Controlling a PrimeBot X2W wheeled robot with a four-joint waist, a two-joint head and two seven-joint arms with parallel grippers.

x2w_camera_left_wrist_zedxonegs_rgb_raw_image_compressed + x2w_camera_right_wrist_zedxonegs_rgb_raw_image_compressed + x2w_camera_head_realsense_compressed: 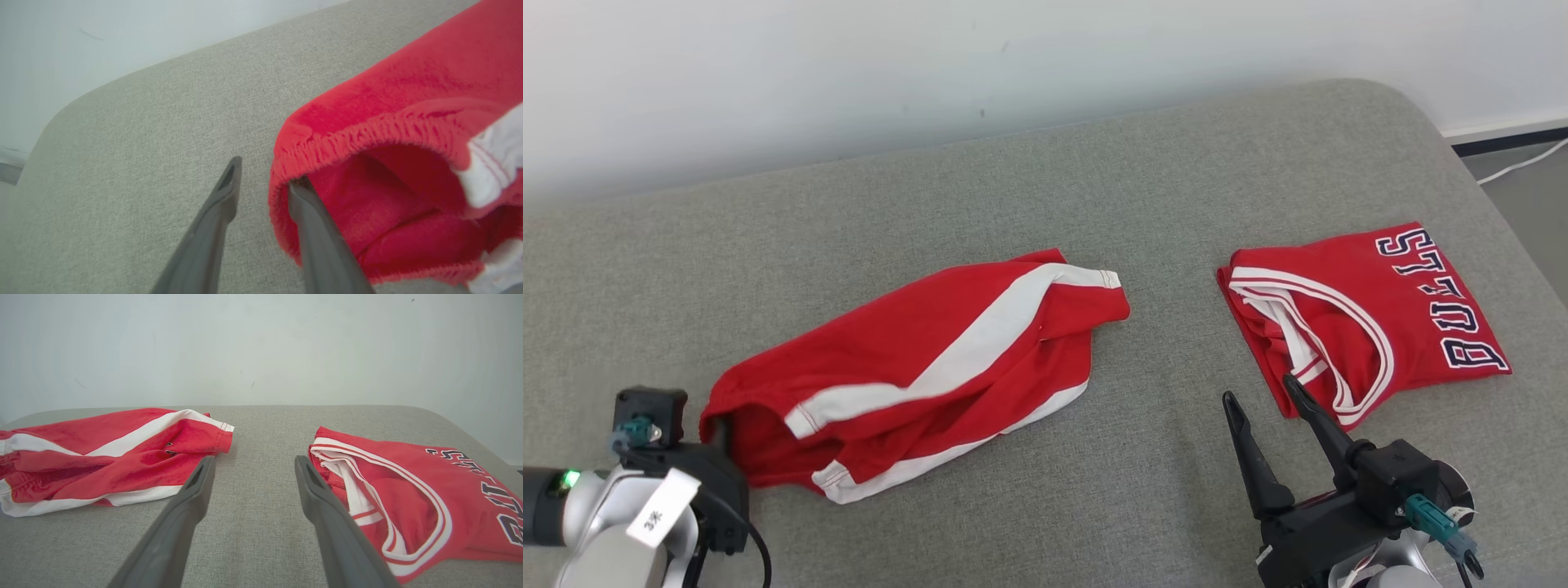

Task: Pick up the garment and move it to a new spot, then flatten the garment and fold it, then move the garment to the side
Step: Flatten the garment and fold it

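Left fingers [220,204] parted at shorts [392,102] waistband

Pale grey forearms [596,531] end in black wrist blocks [1388,478]. The right gripper [1258,389] has 2 long, dark, tapering fingers [1252,457]. Also teal plugs [1427,516], a black cable [764,559], a green light [570,478] and a white tag [662,506].

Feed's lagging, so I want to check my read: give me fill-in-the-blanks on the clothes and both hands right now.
The folded jersey has lettering that reads ____. The right hand is ____, not shut, and holds nothing. The left hand has its fingertips at the elastic ____ of the shorts.
Missing words: BULLS; open; waistband.
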